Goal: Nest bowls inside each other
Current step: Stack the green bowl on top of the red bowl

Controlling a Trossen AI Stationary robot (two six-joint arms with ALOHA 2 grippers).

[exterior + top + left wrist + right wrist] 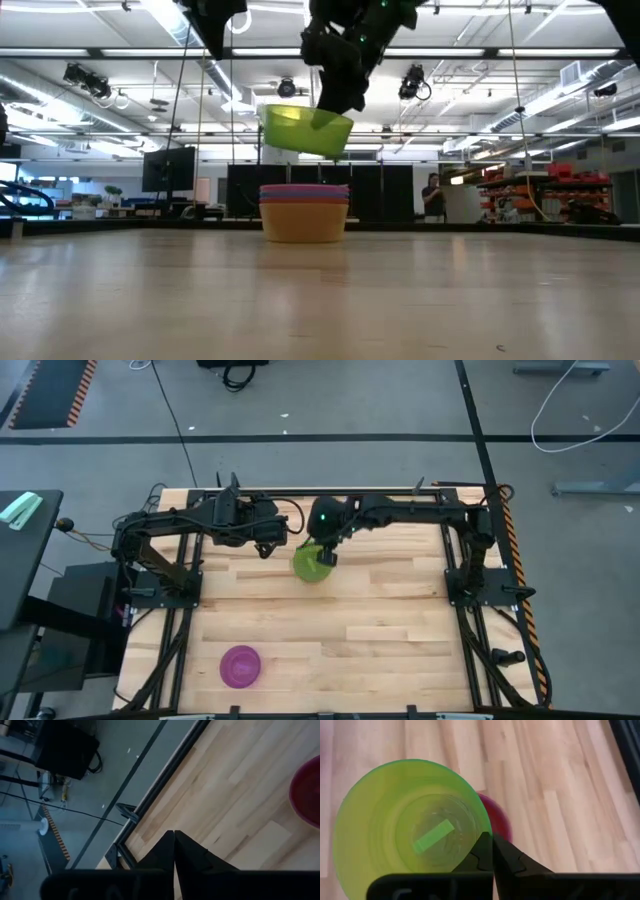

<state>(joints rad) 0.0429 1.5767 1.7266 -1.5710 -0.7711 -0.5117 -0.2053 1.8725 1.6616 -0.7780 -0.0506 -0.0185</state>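
The green bowl point(313, 564) point(305, 130) point(410, 827) hangs open side up in my right gripper point(327, 556) point(338, 100) point(492, 854), which is shut on it. Straight below stands a stack of nested bowls point(304, 212) on the table, yellowish-orange at the bottom with pink and blue rims above. The top pink bowl point(496, 820) point(307, 790) peeks out beside the green one. A purple bowl point(240, 666) sits alone on its base near the table's near left corner. My left gripper point(266, 546) point(173, 851) is shut and hovers left of the green bowl. My right gripper pinches the green bowl's rim point(481, 836), one finger inside the bowl and one outside. The fingers come from above, pointing down. The bowl is lifted clear, slightly tilted, hanging above the stack.
Bare wooden tabletop point(390, 630) spreads over the middle and right near part. Black frame rails point(470, 575) run along both sides. Beyond the table a person point(432, 195) stands far off in the room.
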